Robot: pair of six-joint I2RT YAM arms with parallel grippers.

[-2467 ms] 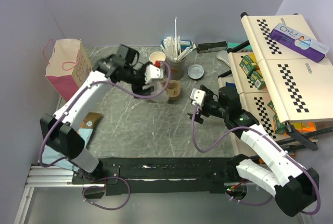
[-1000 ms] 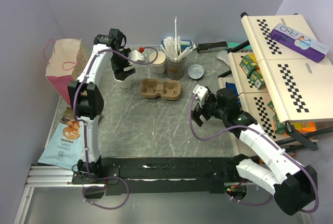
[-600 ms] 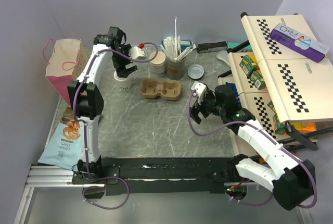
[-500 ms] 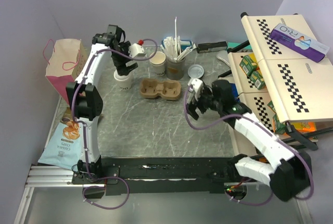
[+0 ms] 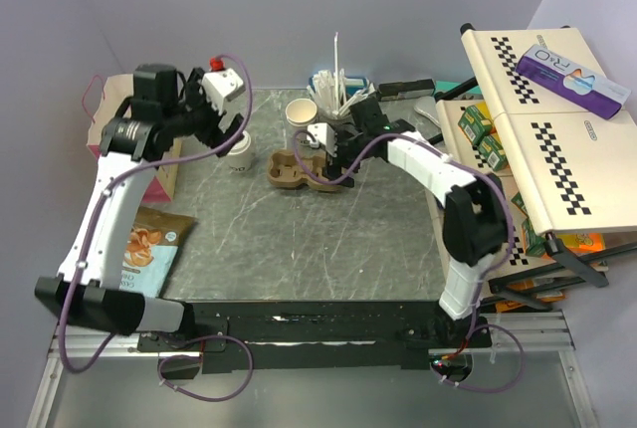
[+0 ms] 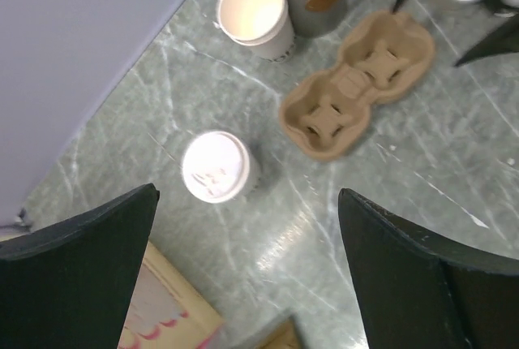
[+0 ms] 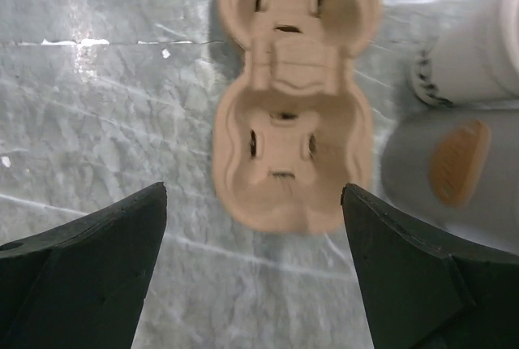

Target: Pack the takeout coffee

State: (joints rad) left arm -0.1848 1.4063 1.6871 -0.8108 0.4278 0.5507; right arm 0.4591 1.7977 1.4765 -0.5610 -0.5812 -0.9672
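One takeout coffee cup (image 5: pixel 237 154) stands on the table with its white lid on, left of the brown two-cup tray (image 5: pixel 290 171). A second paper cup (image 5: pixel 301 112), open with a tan inside, stands behind the tray. My left gripper (image 5: pixel 221 127) hangs open above the lidded cup (image 6: pixel 215 166) with nothing between its fingers (image 6: pixel 81 268). My right gripper (image 5: pixel 333 157) is open and low over the tray's near pocket (image 7: pixel 292 162), also holding nothing. The left wrist view shows the open cup (image 6: pixel 253 12) and the tray (image 6: pixel 357 81) as well.
A grey cup of straws and stirrers (image 5: pixel 338 114) stands right behind the tray, close beside my right gripper (image 7: pixel 450 162). A pink paper bag (image 5: pixel 109 119) stands at the far left, with a snack packet (image 5: pixel 144 244) in front of it. A rack of boxes (image 5: pixel 518 100) fills the right side.
My left arm has pulled back and up from the lidded cup, leaving it standing. My right arm has swung from the right of the table to above the tray.
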